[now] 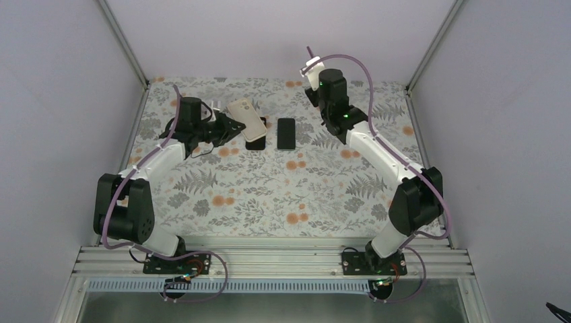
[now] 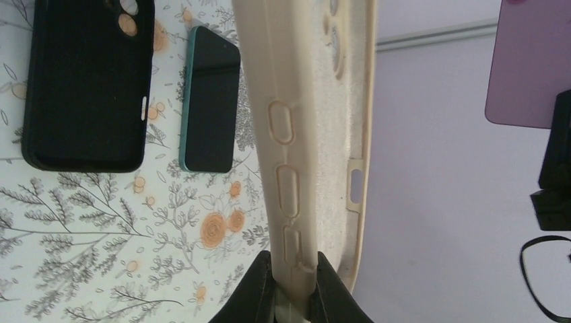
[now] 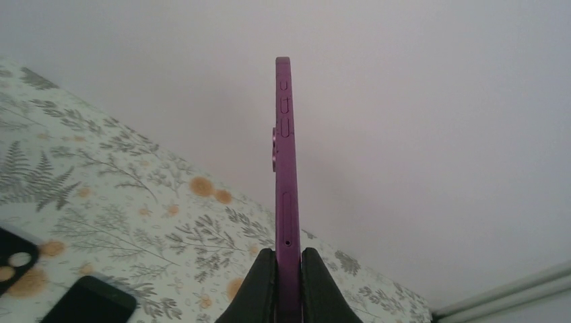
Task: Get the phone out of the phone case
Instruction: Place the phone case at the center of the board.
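One purple phone [image 3: 283, 168], one teal phone [image 2: 210, 97], beige case [image 2: 310, 134], black case [image 2: 84, 84]

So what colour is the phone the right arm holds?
Purple phone, clearest in right wrist view.

The cream phone case [image 2: 303, 134] is plain beige, paler inside. The purple phone [image 3: 285, 188] is uniform violet. The black phone case [image 2: 84, 87] is solid black. The teal-edged phone [image 2: 210, 101] has a dark screen. The table [image 1: 269, 195] is white, printed with grey ferns and orange flowers.
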Tool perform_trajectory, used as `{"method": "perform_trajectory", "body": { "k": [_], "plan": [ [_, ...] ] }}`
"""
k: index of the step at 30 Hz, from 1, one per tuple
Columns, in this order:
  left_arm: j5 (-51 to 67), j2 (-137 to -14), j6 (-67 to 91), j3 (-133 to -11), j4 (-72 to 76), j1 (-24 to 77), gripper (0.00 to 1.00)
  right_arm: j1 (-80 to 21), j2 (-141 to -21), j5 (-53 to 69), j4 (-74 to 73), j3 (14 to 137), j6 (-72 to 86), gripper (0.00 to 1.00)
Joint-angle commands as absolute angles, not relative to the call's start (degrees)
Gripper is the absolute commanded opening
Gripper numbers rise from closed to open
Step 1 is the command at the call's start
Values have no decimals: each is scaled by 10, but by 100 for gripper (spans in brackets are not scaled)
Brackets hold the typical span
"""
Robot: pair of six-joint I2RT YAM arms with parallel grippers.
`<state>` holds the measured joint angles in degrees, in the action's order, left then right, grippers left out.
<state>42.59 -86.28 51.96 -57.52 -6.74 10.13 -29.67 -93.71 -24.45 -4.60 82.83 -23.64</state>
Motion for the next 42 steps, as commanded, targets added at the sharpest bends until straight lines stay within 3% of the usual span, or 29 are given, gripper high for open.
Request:
{"method": "perform_trajectory", "body": {
  "k": [1, 11, 19, 42],
  "plan": [
    [415, -851, 422, -606, -90, 97, 2, -311, -885, -233, -28, 843, -215, 4],
    [412, -937, 48, -742, -295, 63, 2, -309, -818, -207, -61, 819, -202, 4],
    [485, -1021, -32, -758, -346, -5, 2, -307, -797, -202, -76, 804, -190, 4],
    [329, -1202, -42, -867, -383, -11, 2, -300, -815, -194, -89, 808, -181, 4]
  ]
}}
